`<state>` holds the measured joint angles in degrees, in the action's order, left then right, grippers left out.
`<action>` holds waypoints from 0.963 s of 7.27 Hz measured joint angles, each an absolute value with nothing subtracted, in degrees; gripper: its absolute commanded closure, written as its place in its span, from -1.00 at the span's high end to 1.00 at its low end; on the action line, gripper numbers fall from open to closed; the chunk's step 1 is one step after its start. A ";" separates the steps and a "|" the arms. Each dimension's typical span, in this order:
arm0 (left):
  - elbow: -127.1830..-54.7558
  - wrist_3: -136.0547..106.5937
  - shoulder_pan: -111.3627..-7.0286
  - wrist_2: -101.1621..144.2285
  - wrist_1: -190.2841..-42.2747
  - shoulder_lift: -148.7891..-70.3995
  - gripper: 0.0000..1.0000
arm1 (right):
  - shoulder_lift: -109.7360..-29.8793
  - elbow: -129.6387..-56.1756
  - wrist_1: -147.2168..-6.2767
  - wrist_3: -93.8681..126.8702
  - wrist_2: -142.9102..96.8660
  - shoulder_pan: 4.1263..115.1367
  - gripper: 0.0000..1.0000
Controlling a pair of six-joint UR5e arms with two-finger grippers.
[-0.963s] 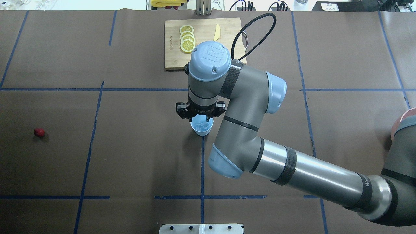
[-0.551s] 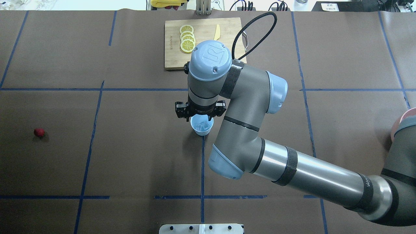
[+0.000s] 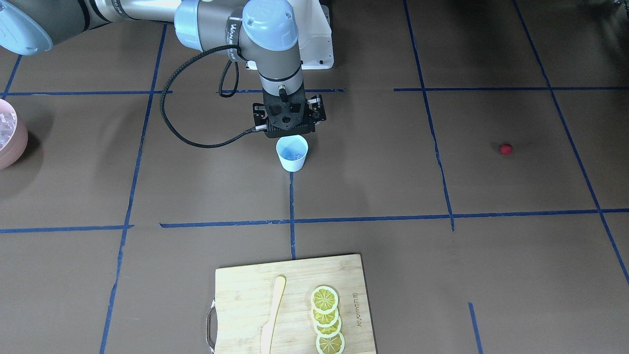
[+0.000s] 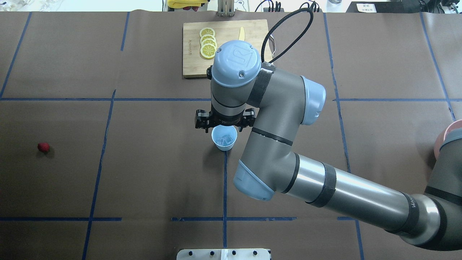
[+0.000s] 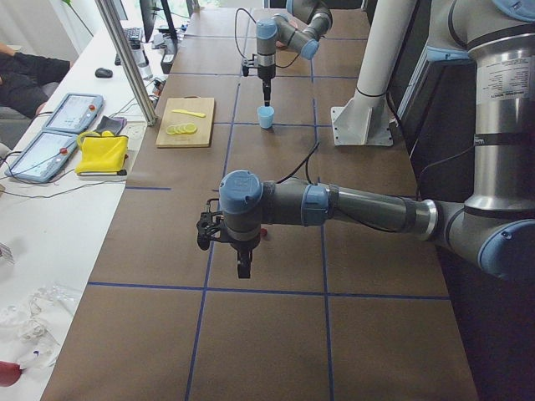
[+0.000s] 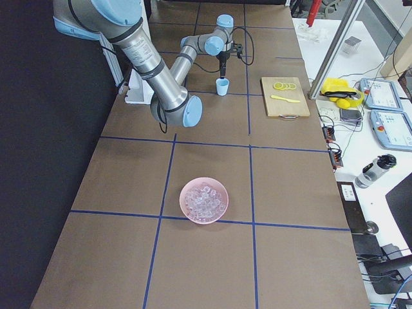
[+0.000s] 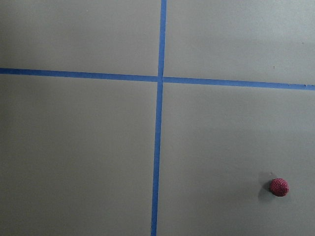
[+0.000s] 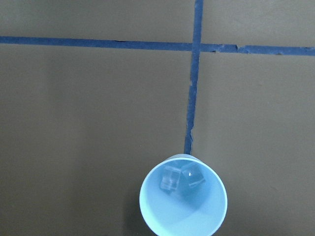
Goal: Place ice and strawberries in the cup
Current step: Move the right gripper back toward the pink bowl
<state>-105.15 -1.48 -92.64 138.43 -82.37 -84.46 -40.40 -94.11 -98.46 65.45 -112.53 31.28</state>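
The pale-blue cup [image 4: 224,138] stands upright at the table's middle, on a blue tape line. Two clear ice cubes [image 8: 171,178] lie in its bottom. My right gripper [image 3: 290,129] hangs straight above the cup's far rim, clear of it. It is open. The red strawberry [image 4: 43,146] lies alone far to the left and shows low right in the left wrist view [image 7: 279,187]. My left gripper [image 5: 242,269] hovers over that part of the table; whether it is open or shut I cannot tell.
A pink bowl [image 6: 204,219] full of ice cubes sits on my right side of the table. At the far edge lies a wooden cutting board [image 4: 225,66] with lemon slices [image 4: 208,43] and a yellow knife [image 4: 240,35]. The right arm's cable [image 3: 186,137] loops beside the cup.
My right wrist has risen and drawn back a little toward the cutting board, so the cup's whole rim now shows. Cup, ice and strawberry have not moved.
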 measured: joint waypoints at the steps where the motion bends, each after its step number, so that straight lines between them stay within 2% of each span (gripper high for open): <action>1: -105.31 -1.49 -92.63 138.43 -82.36 -84.46 1.00 | -40.83 -97.40 -102.07 64.99 -112.54 32.72 0.99; 3: -105.47 -1.49 -92.64 138.43 -82.41 -84.46 1.00 | -47.41 -109.23 -110.64 56.76 -112.48 38.40 0.99; 5: -105.69 -1.49 -92.64 138.49 -82.49 -84.47 1.00 | -59.82 -120.82 -113.58 41.83 -112.87 45.80 0.99; 7: -106.01 -1.49 -92.64 138.49 -82.49 -84.46 1.00 | -71.11 -124.99 -112.40 29.01 -117.63 55.07 0.99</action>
<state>-106.01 -1.49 -92.64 138.49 -82.49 -84.46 -71.11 -124.99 -112.40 29.01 -117.63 55.07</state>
